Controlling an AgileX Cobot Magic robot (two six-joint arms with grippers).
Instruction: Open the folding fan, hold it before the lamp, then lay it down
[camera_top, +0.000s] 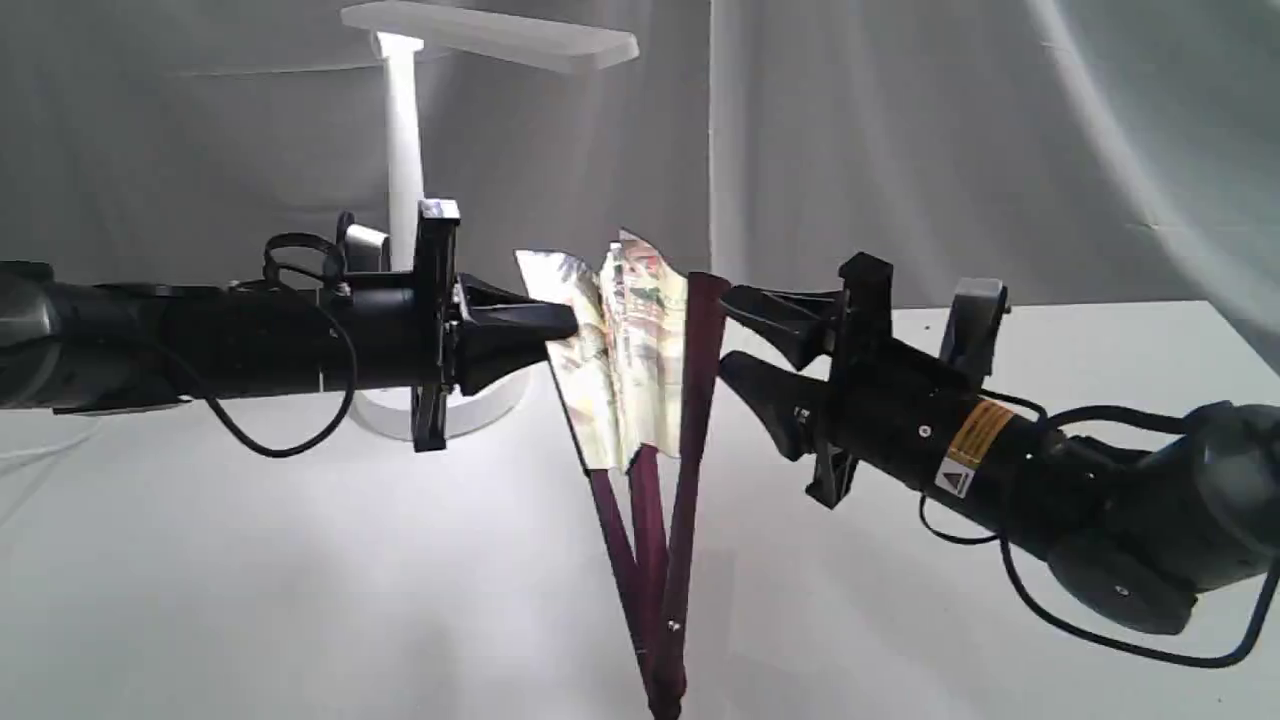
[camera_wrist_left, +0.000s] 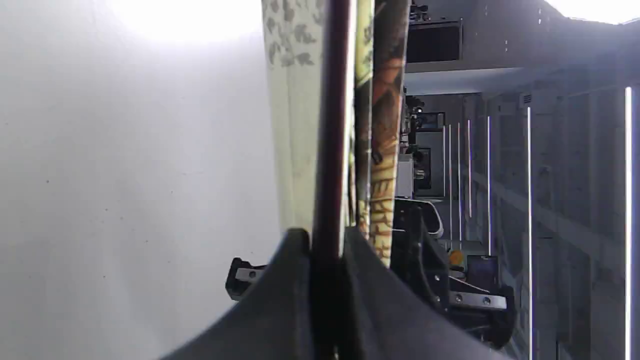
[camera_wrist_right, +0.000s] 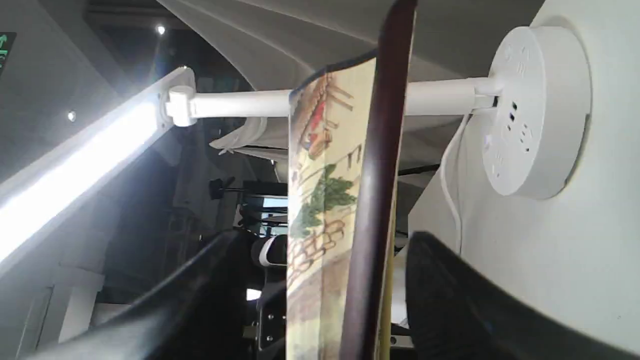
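Fan: nearest the camera, the folding fan (camera_top: 640, 340) stands on end above the desk (camera_top: 250, 560), rivet at 6 o'clock, only partly spread.
Long axis: near upright, with the ribs rising toward 12 o'clock.
Left jaws: in from 9 o'clock, clamped tight on the fan's left guard.
Right jaws: in from 3 o'clock, spread wide and straddling the right guard. They seem to grip nothing.
Deciding relation: the right guard already lies between the right jaws. Closing there and drawing toward 3 o'clock would likely spread the pleats.
Lamp: farthest back, the lamp (camera_top: 405, 150) is lit, at 11 o'clock from the fan.
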